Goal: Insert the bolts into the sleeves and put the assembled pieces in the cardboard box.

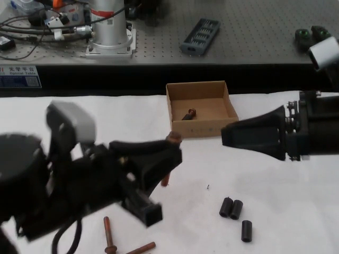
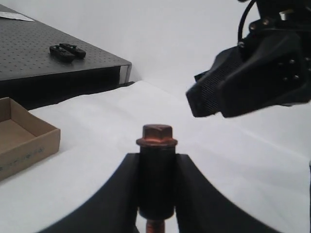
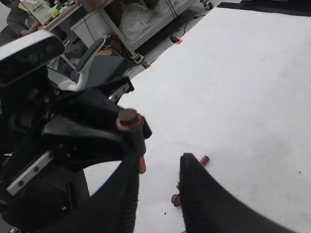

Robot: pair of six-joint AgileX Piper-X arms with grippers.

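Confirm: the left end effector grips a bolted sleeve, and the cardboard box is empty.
Wrong on the box: the high view shows one assembled piece lying in the cardboard box. The left end effector does grip a bolted sleeve.

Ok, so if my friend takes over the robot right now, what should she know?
Left gripper: shut on a sleeve with a bolt through it, held upright above the cloth, just short of the cardboard box.
Right gripper: open, empty, facing the left one.
Done: one assembled piece lies in the box.
Left to do: box the held piece, then join and box the three sleeves and two loose bolts lying on the cloth.
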